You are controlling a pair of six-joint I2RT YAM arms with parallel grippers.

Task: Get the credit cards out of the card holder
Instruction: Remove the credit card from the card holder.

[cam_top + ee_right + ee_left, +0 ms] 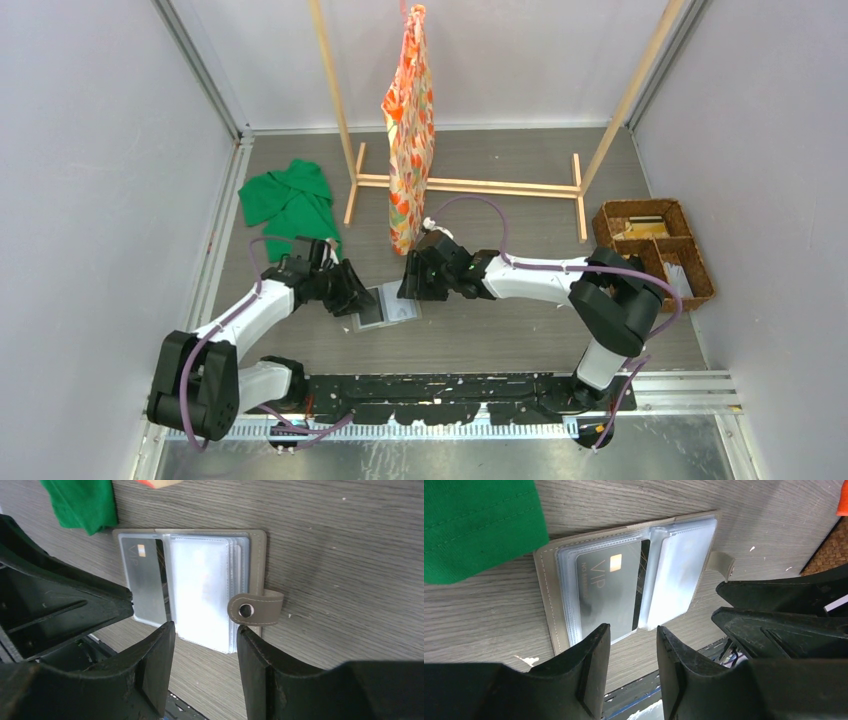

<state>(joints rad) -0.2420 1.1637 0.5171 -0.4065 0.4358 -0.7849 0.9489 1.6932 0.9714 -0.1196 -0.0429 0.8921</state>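
The card holder (385,305) lies opened flat on the wooden table (540,340), between the two arms and just beside the green cloth (290,200). The left gripper (632,632) hovers over its near edge with fingers apart and nothing between them; the right gripper (206,630) hangs over the other half, fingers likewise apart and empty. A dark VIP card (606,590) sits in the left sleeve, its edge showing at the spine, while the right half is a stack of translucent sleeves (200,585) with a snap tab (255,609) sticking out sideways. The holder looks light and floppy, so it would likely slide or lift unless one gripper pins a cover. The card is probably stiff, thin and slick; the best hold seems to be its exposed edge, pulled along the sleeve rather than upward
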